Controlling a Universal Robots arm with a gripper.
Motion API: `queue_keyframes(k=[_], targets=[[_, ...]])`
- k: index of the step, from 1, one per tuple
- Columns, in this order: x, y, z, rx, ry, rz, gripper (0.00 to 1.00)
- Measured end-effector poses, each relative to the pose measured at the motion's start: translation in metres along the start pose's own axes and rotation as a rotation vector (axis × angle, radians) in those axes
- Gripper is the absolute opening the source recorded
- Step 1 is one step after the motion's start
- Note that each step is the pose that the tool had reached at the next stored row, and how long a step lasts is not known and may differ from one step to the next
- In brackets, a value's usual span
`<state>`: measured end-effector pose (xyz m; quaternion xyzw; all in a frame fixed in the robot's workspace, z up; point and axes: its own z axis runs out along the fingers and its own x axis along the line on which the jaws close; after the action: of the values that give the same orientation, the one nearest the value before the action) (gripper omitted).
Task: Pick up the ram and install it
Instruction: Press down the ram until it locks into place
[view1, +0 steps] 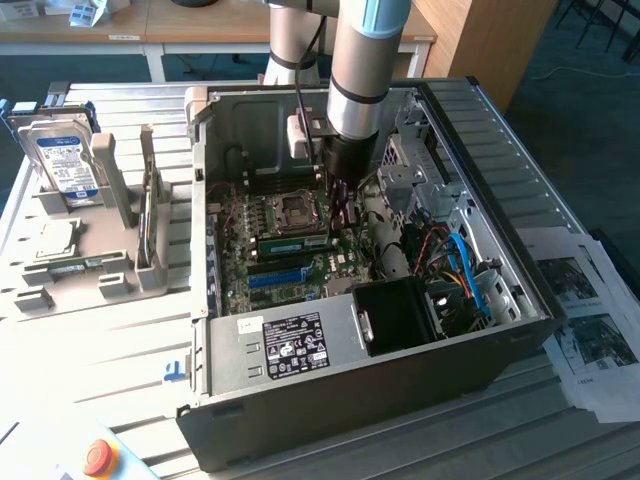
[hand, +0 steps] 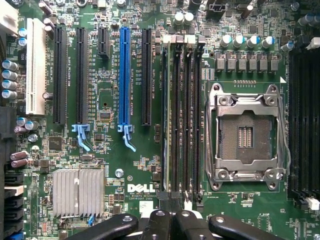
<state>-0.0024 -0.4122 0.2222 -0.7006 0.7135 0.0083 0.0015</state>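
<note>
Over the slots, the closed gripper (hand: 170, 220) is pressing the ram (hand: 167, 120); misalignment is risking a jammed, half-seated stick.

We are seeing the motherboard (view1: 285, 250) lying inside the computer case (view1: 340, 350). In it, the ram (view1: 295, 243) is sitting in a slot just beside the processor socket (view1: 297, 208). To the exterior view's left of the case, a hard drive (view1: 65, 165) is standing in a holder rack (view1: 110, 270).
</note>
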Motion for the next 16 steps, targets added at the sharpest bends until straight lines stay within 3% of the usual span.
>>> queue_keyframes(k=[8,16], targets=[[-0.0002,-0.0001,-0.0009,0.0004,-0.0013,0.000,0.10],[-0.0001,0.0000,-0.0083,0.0001,-0.0003,0.000,0.10]])
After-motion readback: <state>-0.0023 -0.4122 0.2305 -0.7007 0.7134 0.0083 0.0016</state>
